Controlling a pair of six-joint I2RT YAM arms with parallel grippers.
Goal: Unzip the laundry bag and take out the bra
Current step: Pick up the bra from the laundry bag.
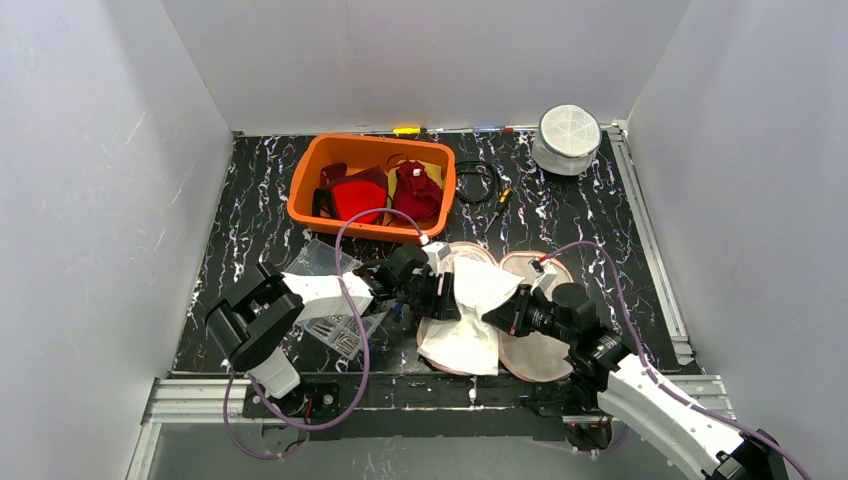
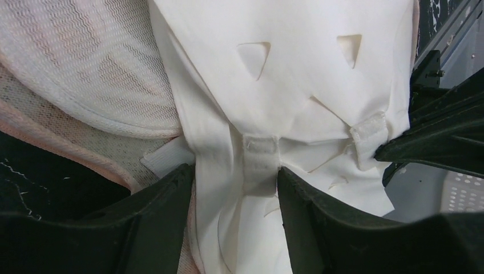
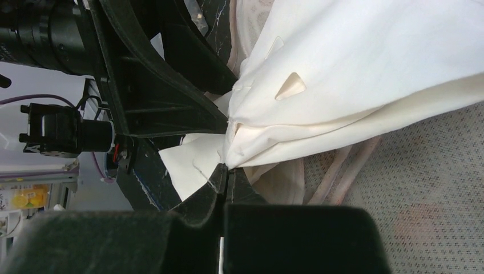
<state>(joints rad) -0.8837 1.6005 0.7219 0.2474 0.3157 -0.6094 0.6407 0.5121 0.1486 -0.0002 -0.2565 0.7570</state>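
Top external view: a white bra (image 1: 470,315) lies draped across an unzipped pink mesh laundry bag (image 1: 545,358). The bag's two round halves are spread flat on the black marbled surface (image 1: 250,200). The left gripper (image 1: 440,297) and right gripper (image 1: 497,316) meet the garment from opposite edges.

Left wrist view: the bra (image 2: 297,68) is smooth cream-white cloth with small triangular cut flaps and stitched band tabs. A bunched fold carrying one tab lies between the two black fingers (image 2: 165,211) of the left gripper (image 2: 237,177), which are partly open around it. Beyond the fingers, to the left, the bag's (image 2: 85,68) ribbed mesh shows a pale pink rim.

Right wrist view: the right gripper (image 3: 224,171) has its fingers (image 3: 202,197) pressed together, pinching a gathered corner of the bra (image 3: 371,63). From the fingertips the cloth fans out to the right in soft folds, lying over the speckled mesh of the bag (image 3: 422,188).
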